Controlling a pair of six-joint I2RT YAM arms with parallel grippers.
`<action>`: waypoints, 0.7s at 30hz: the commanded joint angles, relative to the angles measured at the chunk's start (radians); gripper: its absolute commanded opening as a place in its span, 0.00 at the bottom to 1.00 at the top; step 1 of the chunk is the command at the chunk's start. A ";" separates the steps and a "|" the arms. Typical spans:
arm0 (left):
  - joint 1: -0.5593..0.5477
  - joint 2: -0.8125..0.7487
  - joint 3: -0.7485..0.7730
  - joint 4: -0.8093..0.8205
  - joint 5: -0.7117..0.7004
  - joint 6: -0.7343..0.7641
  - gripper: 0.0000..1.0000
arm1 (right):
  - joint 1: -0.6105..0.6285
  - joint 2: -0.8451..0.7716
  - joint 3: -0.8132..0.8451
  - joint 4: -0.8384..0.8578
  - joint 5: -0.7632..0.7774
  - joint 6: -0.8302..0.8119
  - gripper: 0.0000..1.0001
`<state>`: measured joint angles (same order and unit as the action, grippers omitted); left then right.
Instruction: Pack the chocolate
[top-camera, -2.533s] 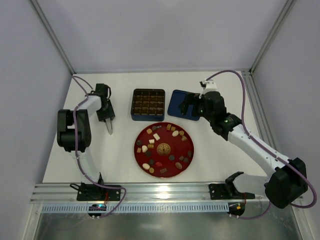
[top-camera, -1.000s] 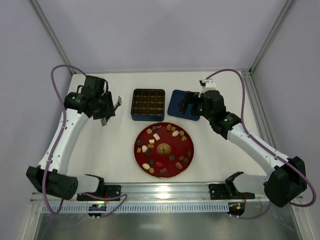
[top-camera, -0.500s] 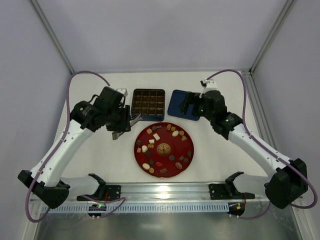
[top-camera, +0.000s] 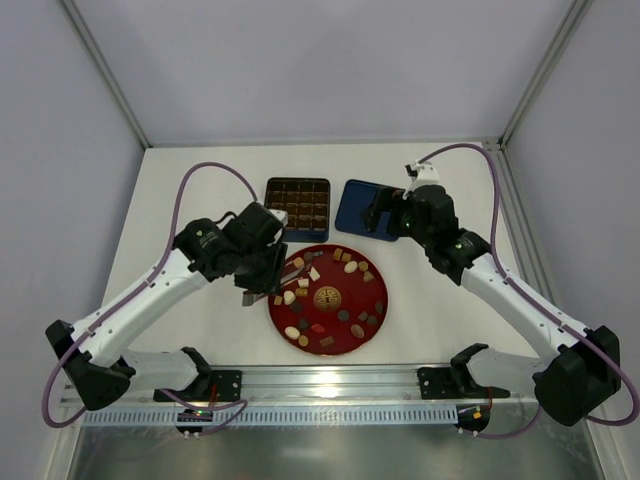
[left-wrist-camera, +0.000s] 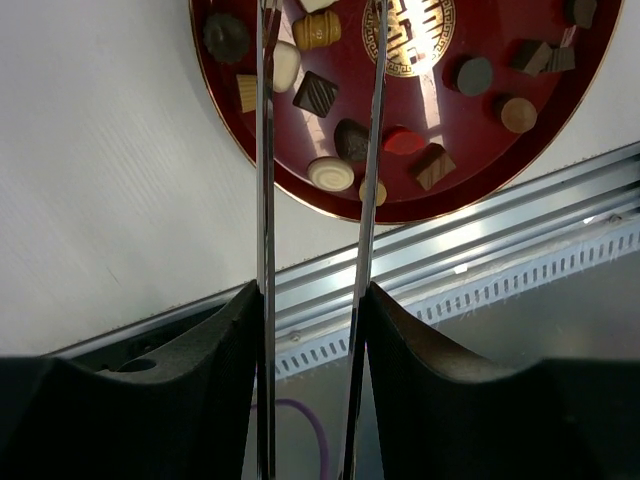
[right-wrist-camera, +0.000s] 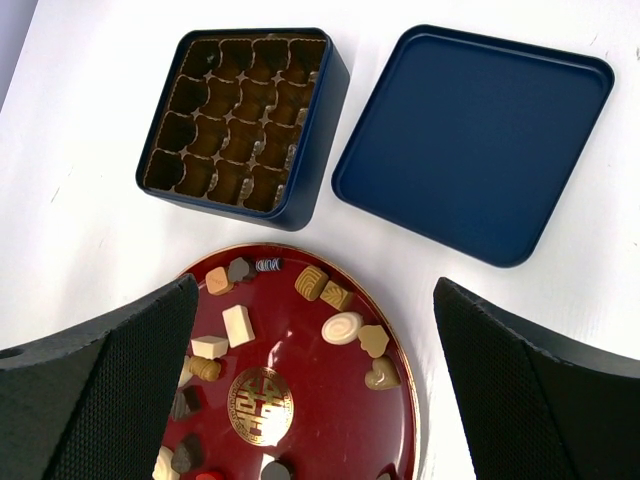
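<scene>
Where chocolate (right-wrist-camera: 237, 324) scatters over red plate (right-wrist-camera: 295, 335), long axes pointing variously

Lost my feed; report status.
Left gripper open over plate. Right gripper open above lid. Chocolates on plate, box empty. No obstruction seen.

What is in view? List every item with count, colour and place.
white table: one; under everything
round red plate with gold emblem: one; red; table centre
small bite-size chocolate pieces: many; dark brown, tan, cream; on the plate
dark blue square box with grid: one; visible cells empty; beyond the plate
dark blue square lid: one; right of the box
left tool: one; silver blades, open; over plate's left edge
right tool: one; black, open; over the lid
</scene>
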<state>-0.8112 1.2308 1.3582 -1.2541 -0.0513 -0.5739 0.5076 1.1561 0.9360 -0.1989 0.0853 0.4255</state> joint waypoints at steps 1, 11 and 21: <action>-0.009 0.001 -0.021 0.045 -0.009 -0.026 0.44 | -0.001 -0.033 -0.009 0.019 0.004 0.016 1.00; -0.020 0.052 -0.048 0.090 -0.004 -0.023 0.44 | 0.000 -0.035 -0.025 0.027 -0.004 0.016 1.00; -0.022 0.087 -0.073 0.114 -0.002 -0.015 0.44 | 0.000 -0.041 -0.039 0.035 -0.005 0.019 1.00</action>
<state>-0.8265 1.3148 1.2865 -1.1790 -0.0513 -0.5941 0.5076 1.1446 0.8986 -0.2031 0.0826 0.4309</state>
